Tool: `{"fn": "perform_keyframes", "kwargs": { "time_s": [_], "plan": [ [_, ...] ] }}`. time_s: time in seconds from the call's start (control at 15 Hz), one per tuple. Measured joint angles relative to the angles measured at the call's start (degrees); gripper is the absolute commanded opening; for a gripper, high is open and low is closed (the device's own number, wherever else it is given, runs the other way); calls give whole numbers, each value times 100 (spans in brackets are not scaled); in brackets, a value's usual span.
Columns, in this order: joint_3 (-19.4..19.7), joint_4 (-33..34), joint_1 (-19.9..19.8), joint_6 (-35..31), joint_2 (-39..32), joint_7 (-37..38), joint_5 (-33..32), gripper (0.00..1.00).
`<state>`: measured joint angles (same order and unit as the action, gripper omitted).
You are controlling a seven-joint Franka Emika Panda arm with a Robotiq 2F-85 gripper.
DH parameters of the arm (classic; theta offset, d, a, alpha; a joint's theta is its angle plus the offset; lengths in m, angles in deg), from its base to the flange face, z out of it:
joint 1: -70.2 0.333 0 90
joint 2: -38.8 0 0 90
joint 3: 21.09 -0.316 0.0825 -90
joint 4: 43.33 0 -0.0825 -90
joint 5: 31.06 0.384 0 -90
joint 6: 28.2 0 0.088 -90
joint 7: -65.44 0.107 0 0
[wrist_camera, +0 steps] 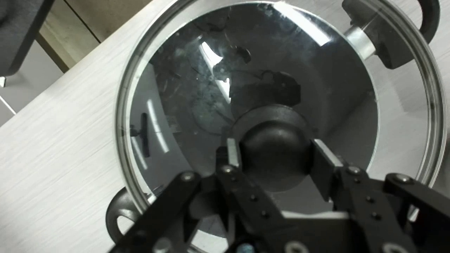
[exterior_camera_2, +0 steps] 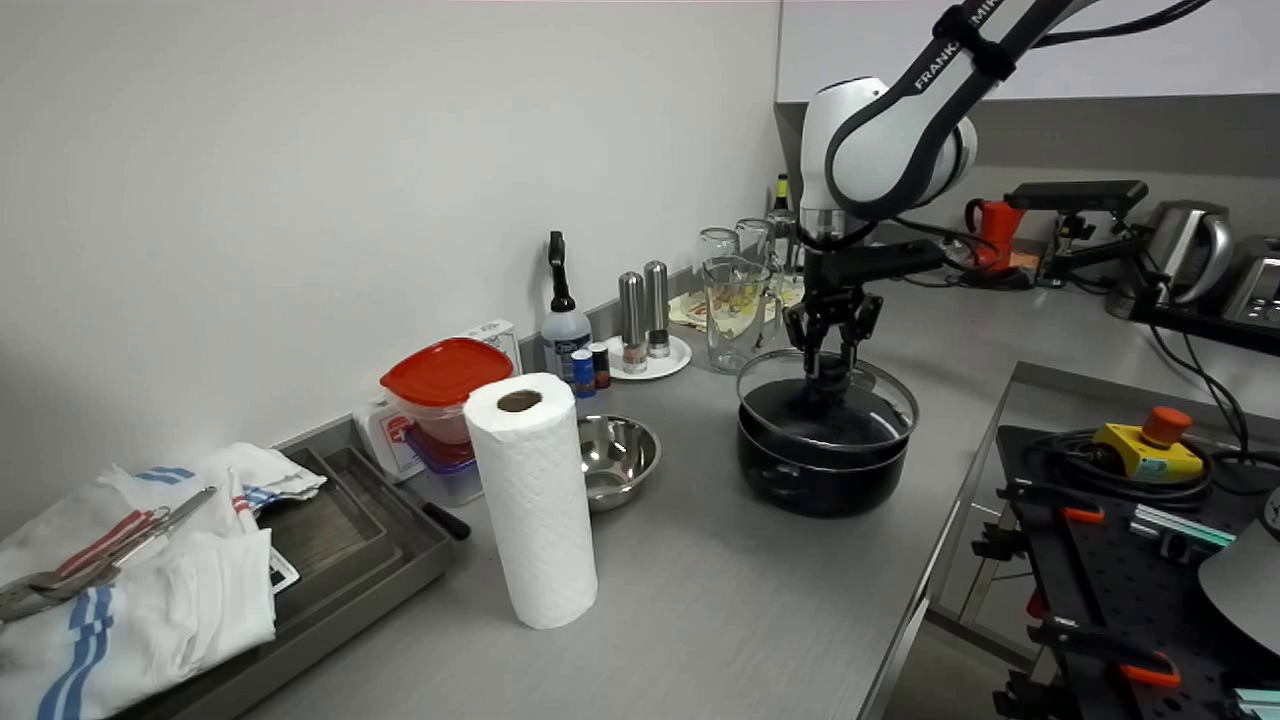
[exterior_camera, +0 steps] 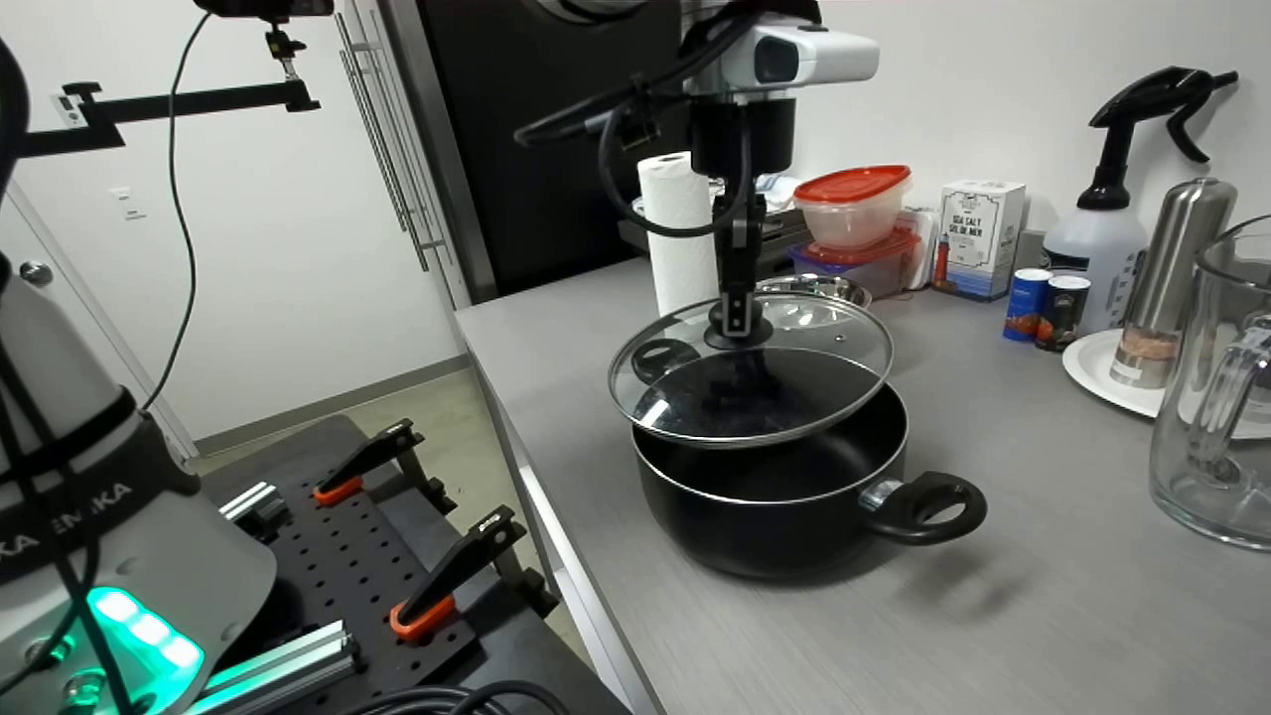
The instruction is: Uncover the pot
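Grips the black knob (wrist_camera: pixel 276 144) of the glass lid (exterior_camera: pixel 765 387) from both sides with the tool (wrist_camera: pixel 278 154). Holds the lid just above the black pot (exterior_camera: pixel 770 536) on the grey surface (exterior_camera: pixel 1072 616), near its edge and apart from the steel bowl (exterior_camera_2: pixel 622 470).

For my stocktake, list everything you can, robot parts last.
pot: one, black, on counter
lid: one, clear, above pot
paper roll: one, white, on counter
bowl: one, silver, near paper roll
containers: two, red-topped, stacked by wall
salt box: one, white, by wall
spray bottle: one, white, by wall
canisters: two, blue and black, by wall
grinders: two, silver, on white plate
pitcher: one, clear, near plate
glasses: count unclear, clear, behind pitcher
kettle: one, silver, on counter
toaster: one, silver, beside kettle
coffee pot: one, red, near kettle
tray: one, grey, on counter
towels: count unclear, mostly white, on tray
stop button: one, red, beside counter
arm: one, white, over counter
gripper: one, black, on lid's knob
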<state>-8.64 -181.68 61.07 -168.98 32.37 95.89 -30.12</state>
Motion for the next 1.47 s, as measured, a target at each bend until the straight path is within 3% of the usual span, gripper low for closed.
{"fn": "perform_keyframes", "kwargs": {
  "time_s": [0.47,1.47],
  "plan": [
    [-305,-224,458,-21,252,287,-803,25],
    [-1426,-413,1394,-1,354,1559,-2288,25]
  ]
}}
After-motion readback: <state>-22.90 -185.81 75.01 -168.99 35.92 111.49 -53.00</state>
